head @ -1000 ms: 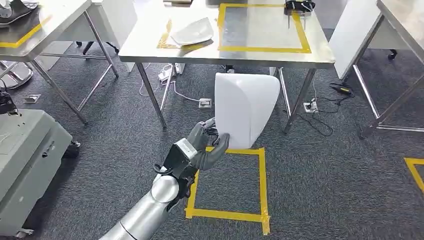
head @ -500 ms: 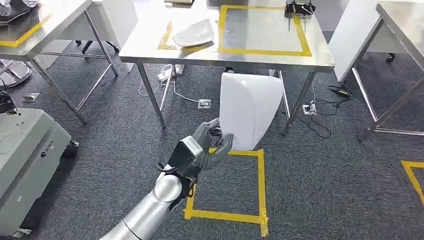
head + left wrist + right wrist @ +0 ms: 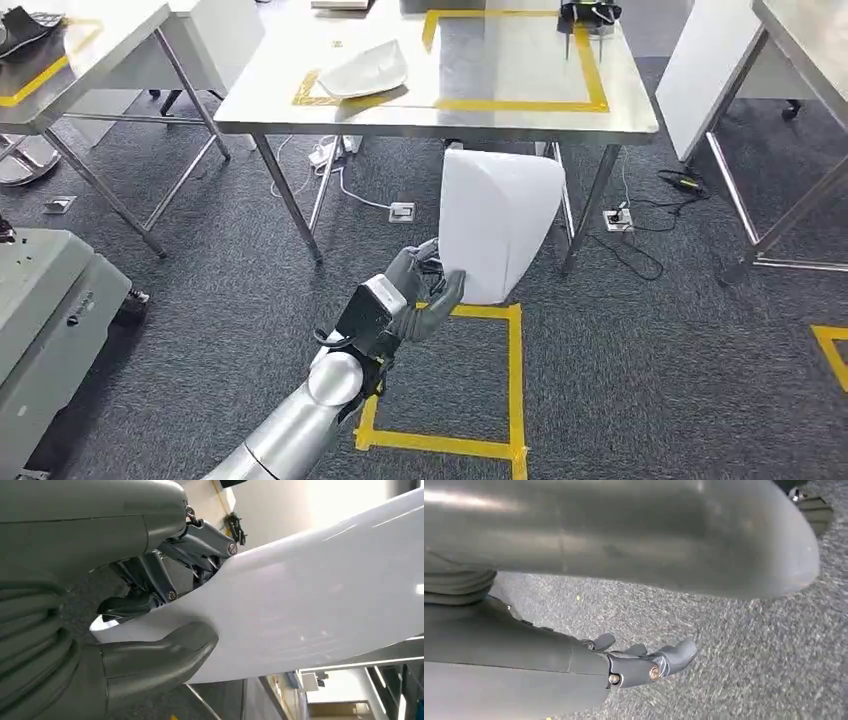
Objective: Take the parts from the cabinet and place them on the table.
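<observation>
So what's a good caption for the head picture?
Left hand carries a white part toward the steel table.

A lab: steel tables [image 3: 300,105], taped floor squares [image 3: 515,385], grey carpet [image 3: 680,360].

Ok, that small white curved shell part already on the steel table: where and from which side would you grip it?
Grip the small white curved shell part at its thin edge nearest the robot, coming from the table's front-left. It lies low and domed, so only an edge offers a pinch, as the left hand now pinches the large white panel's lower corner. The right hand hangs empty.
</observation>
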Controlling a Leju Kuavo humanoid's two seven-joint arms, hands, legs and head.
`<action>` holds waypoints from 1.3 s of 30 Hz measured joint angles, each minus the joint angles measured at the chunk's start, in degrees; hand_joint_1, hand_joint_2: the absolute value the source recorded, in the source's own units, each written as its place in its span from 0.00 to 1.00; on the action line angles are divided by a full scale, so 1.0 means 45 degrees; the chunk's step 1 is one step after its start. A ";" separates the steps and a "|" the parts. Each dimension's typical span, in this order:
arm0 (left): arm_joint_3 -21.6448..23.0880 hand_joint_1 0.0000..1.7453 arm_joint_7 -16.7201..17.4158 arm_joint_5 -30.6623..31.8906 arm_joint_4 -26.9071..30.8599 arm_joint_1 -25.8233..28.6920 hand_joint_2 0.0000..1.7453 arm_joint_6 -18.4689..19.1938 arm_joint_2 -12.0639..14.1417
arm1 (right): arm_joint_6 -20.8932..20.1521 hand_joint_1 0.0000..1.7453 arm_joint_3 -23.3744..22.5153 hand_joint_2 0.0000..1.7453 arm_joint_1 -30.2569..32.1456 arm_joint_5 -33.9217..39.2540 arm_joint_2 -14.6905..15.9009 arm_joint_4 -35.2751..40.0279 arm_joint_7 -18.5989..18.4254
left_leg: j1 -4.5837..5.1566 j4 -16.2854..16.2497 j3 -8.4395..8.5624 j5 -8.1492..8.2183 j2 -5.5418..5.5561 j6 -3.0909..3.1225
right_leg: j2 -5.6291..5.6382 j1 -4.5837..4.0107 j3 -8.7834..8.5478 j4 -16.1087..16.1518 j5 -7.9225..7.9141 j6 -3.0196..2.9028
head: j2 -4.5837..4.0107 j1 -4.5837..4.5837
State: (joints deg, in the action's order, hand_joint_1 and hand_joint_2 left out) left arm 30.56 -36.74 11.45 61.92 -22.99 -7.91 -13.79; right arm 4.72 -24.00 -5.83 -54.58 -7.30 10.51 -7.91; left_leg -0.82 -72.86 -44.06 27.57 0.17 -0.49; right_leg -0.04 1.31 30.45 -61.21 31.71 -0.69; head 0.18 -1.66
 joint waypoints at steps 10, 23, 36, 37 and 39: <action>0.0000 1.00 0.0034 0.0078 0.0010 -0.0075 1.00 -0.0034 0.0034 | -0.0039 0.00 -0.0053 0.00 -0.0053 -0.0010 -0.0092 -0.0029 0.0063 | 0.0313 0.3479 0.2089 -0.0710 0.0069 0.0694 | -0.0030 -0.0012 0.0699 -0.1758 -0.0220 0.0471 | 0.0000 0.0029; 0.0034 1.00 0.0083 0.0661 0.0219 -0.0056 1.00 -0.0277 -0.0044 | 0.0024 0.00 -0.0189 0.00 0.0187 0.0126 -0.0073 -0.0034 0.0184 | 0.0373 0.2813 0.3403 0.0680 0.0221 0.0113 | 0.0017 -0.0050 0.1250 0.0615 -0.1681 0.0021 | 0.0000 0.0034; 0.0121 1.00 0.0195 0.0821 0.0514 0.0027 1.00 -0.0427 0.0083 | 0.0097 0.00 -0.0301 0.00 0.0204 0.0083 -0.0078 -0.0039 0.0237 | 0.0218 0.2996 0.1249 -0.1020 -0.0053 0.0197 | 0.0059 -0.0026 -0.0726 0.0645 -0.0025 0.0422 | 0.0000 -0.0005; 0.0126 1.00 0.0209 0.0821 0.0544 0.0003 1.00 -0.0432 0.0073 | 0.0102 0.00 -0.0301 0.00 0.0204 0.0078 -0.0078 -0.0039 0.0243 | 0.0216 0.3021 0.1335 -0.0957 -0.0035 0.0314 | 0.0056 -0.0021 -0.0686 0.0559 -0.0169 0.0491 | 0.0000 -0.0010; 0.0126 1.00 0.0209 0.0840 0.0636 0.0018 1.00 -0.0447 0.0073 | 0.0078 0.00 -0.0301 0.00 0.0185 0.0005 -0.0078 -0.0034 0.0277 | 0.0159 0.3114 0.1748 -0.0811 0.0031 0.0504 | 0.0049 0.0032 -0.0270 -0.0387 -0.0351 0.0555 | 0.0000 0.0010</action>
State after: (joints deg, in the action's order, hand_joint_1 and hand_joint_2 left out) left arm 31.12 -35.80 15.23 64.78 -22.90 -9.92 -13.46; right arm 5.07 -25.35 -5.00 -54.56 -7.65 10.36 -6.67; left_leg -0.10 -58.85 -36.20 23.93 0.31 1.78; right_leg 0.18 1.46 29.23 -62.95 30.13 1.81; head 0.18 -1.62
